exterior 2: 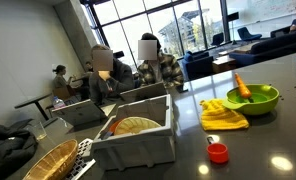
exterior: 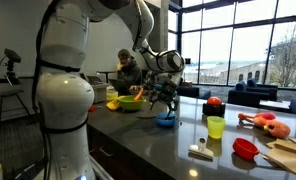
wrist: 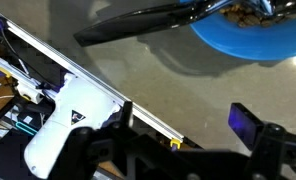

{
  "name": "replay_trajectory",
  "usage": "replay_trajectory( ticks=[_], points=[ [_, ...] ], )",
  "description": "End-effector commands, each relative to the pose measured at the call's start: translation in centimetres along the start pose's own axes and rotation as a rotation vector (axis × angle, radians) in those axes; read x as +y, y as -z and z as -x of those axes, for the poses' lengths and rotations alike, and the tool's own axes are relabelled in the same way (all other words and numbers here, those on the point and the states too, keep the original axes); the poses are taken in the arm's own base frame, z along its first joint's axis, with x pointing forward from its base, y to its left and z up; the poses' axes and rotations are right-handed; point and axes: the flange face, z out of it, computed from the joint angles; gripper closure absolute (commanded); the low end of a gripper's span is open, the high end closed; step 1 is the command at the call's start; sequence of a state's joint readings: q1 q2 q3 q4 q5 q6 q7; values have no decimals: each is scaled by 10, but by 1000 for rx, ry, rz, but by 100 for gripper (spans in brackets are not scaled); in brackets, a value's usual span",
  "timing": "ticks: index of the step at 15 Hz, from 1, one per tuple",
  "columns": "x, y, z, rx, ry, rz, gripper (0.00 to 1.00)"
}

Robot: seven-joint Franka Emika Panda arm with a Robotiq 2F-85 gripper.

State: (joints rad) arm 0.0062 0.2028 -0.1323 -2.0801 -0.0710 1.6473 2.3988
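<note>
Grey counter with blue bowl, green cup

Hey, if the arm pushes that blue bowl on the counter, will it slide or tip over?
The blue bowl looks small, thin and plastic, so it is probably light and rigid. It sits low and wide, so tipping seems unlikely. The counter is glossy, so a push would likely make it slide easily.

Arm, as I see it: glossy white rounded shells, bulbous segs, thin black bands at jts. Gripper: black, compact. Wrist view: black linkage bars along btm edge, detail too dark to read.
</note>
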Motion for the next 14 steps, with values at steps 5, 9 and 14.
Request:
replay_trajectory(
  ticks=[5,9,14],
  points=[
    [42,54,9,-296,168,-135,0],
    [61,93,7,-453,234,-250,0],
    [56,108,19,-546,255,-242,0]
  ],
)
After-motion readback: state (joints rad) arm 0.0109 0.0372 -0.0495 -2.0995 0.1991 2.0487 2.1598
